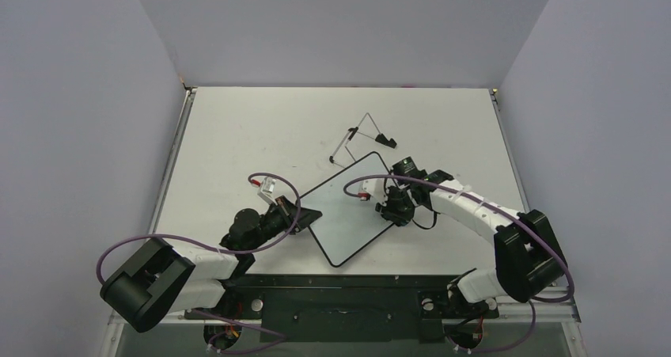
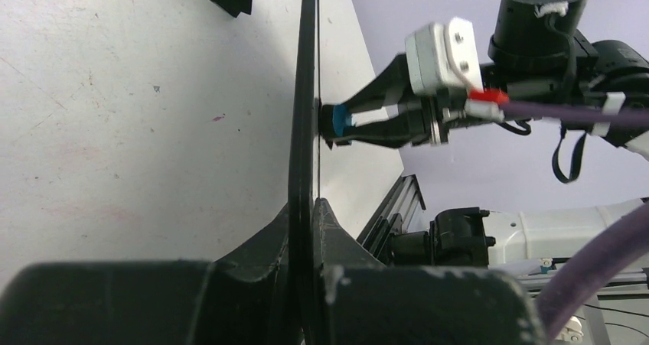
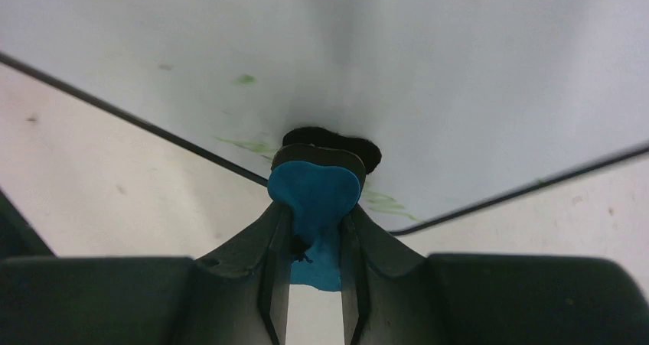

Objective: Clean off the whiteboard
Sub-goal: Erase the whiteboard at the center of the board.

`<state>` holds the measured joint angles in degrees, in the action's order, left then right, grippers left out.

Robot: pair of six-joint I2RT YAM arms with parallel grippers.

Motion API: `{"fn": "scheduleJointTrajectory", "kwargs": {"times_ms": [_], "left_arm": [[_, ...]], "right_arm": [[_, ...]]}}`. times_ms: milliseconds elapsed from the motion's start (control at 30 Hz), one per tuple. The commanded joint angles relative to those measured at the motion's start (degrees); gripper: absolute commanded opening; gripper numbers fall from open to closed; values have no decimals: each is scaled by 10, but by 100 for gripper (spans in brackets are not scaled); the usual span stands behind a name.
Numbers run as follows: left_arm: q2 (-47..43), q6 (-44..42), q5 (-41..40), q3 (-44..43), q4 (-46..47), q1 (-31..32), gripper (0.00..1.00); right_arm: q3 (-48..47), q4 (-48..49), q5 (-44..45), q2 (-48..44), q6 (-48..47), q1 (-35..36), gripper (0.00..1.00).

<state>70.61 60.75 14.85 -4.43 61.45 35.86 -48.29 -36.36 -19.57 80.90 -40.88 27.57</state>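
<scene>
The whiteboard [image 1: 348, 210] lies tilted at the table's middle, white with a thin black frame. My left gripper [image 1: 305, 212] is shut on its left edge; in the left wrist view the board [image 2: 308, 131] runs edge-on between my jaws. My right gripper [image 1: 393, 212] is shut on the blue-and-black eraser [image 3: 314, 188] and presses its black pad against the board's face [image 3: 459, 69] near a corner. Faint green marks [image 3: 245, 143] show beside the eraser. The eraser also shows in the left wrist view [image 2: 337, 121], touching the board.
A thin wire easel stand [image 1: 362, 138] with black feet lies behind the board towards the table's back. Purple cables loop from both arms. Grey walls enclose the table on three sides.
</scene>
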Motion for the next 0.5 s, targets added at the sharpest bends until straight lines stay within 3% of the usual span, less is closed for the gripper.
{"fn": "scheduleJointTrajectory", "kwargs": {"times_ms": [0,167,467], "left_arm": [[-21,6,8,-21,80,1,0],[-25,5,6,-19,75,1,0],[-23,2,10,-21,74,1,0]], "right_arm": [[8,-25,-26,-12,-50,86,0],[13,-32,6,-15,-59,118,0],[11,27,148,21,21,48,0]]}}
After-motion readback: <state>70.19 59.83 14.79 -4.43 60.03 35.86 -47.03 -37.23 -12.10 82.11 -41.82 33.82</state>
